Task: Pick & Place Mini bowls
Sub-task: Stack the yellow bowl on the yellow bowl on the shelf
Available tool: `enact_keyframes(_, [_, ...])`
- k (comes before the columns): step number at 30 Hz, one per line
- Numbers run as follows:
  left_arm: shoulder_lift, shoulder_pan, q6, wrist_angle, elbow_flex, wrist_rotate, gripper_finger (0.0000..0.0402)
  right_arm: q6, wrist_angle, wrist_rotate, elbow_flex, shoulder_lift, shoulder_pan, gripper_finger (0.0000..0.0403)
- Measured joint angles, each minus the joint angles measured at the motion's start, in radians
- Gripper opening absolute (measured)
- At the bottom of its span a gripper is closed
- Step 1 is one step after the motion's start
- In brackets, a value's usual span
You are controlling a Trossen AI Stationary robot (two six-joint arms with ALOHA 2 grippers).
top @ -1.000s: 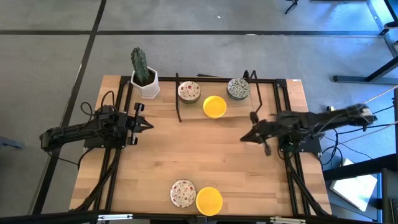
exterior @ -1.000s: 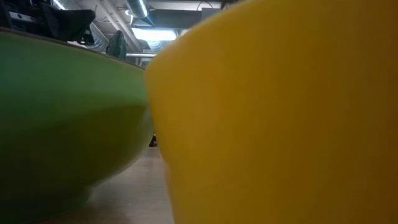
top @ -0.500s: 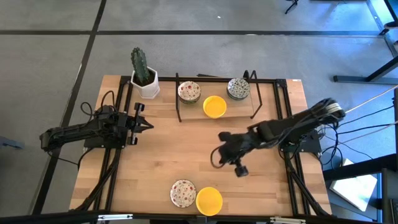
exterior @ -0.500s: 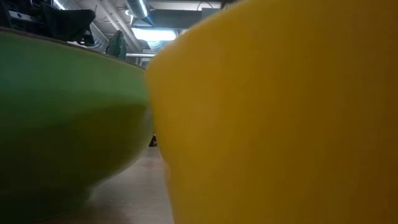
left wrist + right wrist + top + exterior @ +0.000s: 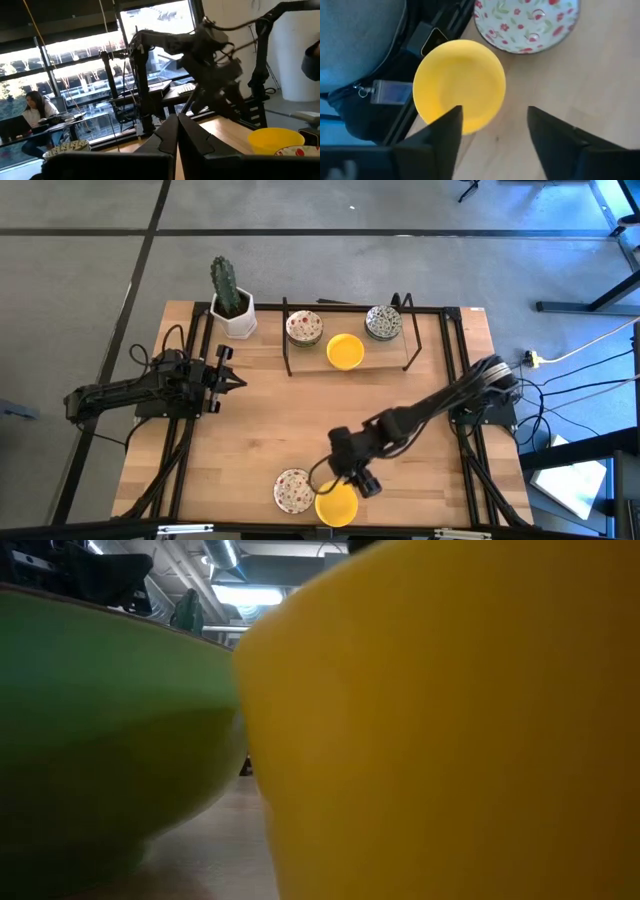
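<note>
Right end effector descending on a near-edge mini bowl.

Left end effector [image 5: 228, 379] waits pressed together at 9 o'clock; at 6 o'clock, right end effector [image 5: 492, 127] hangs spread over the yellow bowl [image 5: 459, 86], apparently to straddle its rim beside the floral bowl [image 5: 527, 22] on the counter [image 5: 270, 430].

Wooden table [image 5: 260, 430], lying on it: cactus pot [image 5: 237, 315] at eleven o'clock; three mini bowls [image 5: 345, 351] sitting at twelve; floral bowl [image 5: 294, 491] and yellow bowl [image 5: 336, 504] resting at six.
</note>
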Motion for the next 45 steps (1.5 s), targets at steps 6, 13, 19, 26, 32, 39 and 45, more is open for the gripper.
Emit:
enact_keyframes(6, [0.000, 0.000, -0.003, -0.002, 0.000, 0.000, 0.0004, 0.014, 0.052, 0.000, 0.003, 0.090, 0.018, 0.0270])
enact_keyframes(13, [0.000, 0.000, -0.002, -0.004, 0.000, 0.000, 0.0008, 0.034, 0.067, -0.010, 0.003, 0.167, 0.029, 0.0282])
enact_keyframes(19, [0.000, 0.000, -0.002, -0.005, 0.000, 0.000, 0.0004, 0.037, 0.096, -0.010, 0.003, 0.211, 0.028, 0.0277])
enact_keyframes(26, [0.000, 0.000, -0.002, -0.008, 0.000, 0.000, 0.0006, 0.036, 0.120, -0.054, 0.001, 0.261, 0.028, 0.0277])
enact_keyframes(32, [0.000, 0.000, 0.000, -0.008, 0.000, 0.000, 0.0003, 0.037, 0.120, -0.061, 0.001, 0.266, 0.028, 0.0277])
enact_keyframes(39, [0.000, 0.000, -0.001, -0.008, 0.000, 0.000, 0.0008, 0.036, 0.119, -0.062, 0.001, 0.266, 0.028, 0.0277])
enact_keyframes(45, [0.000, 0.000, -0.001, -0.008, 0.000, 0.000, 0.0005, 0.022, 0.109, -0.062, 0.001, 0.266, 0.028, 0.0259])
